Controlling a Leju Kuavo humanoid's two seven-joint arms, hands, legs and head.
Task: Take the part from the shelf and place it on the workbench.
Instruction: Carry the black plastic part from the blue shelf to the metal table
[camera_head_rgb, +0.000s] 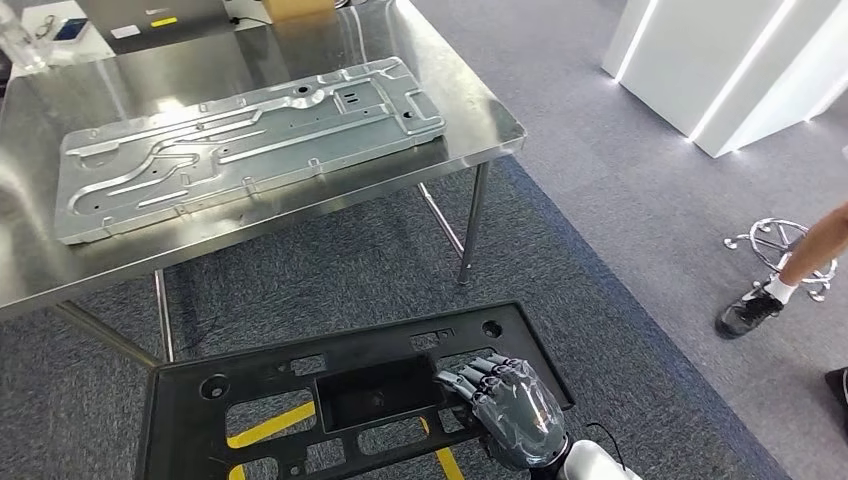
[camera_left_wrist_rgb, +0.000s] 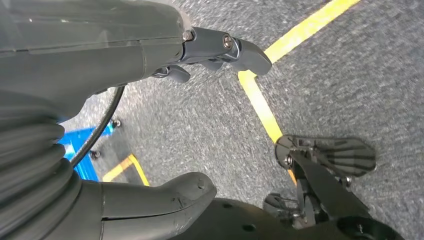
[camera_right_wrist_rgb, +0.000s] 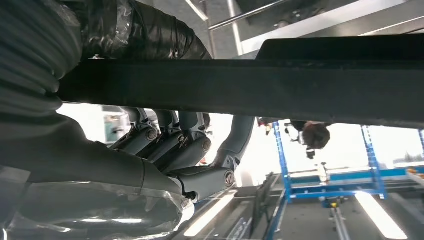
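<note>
The right hand (camera_head_rgb: 510, 405) gripped the black plastic frame panel (camera_head_rgb: 300, 400) at its 3 o'clock edge. At 11 o'clock, a stamped metal plate (camera_head_rgb: 240, 140) lay on the steel surface (camera_head_rgb: 470, 110). The left hand (camera_left_wrist_rgb: 150, 65) hung above the floor, fingers spread around nothing.

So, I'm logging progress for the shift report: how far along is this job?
Done: the black plastic frame part looks off the shelf, carried low in front of the robot. In hand: the right hand grips its near edge, fingers curled over it. Left: setting it on the stainless steel workbench, where a silver stamped metal panel already lies. The left hand hangs over the floor.
</note>
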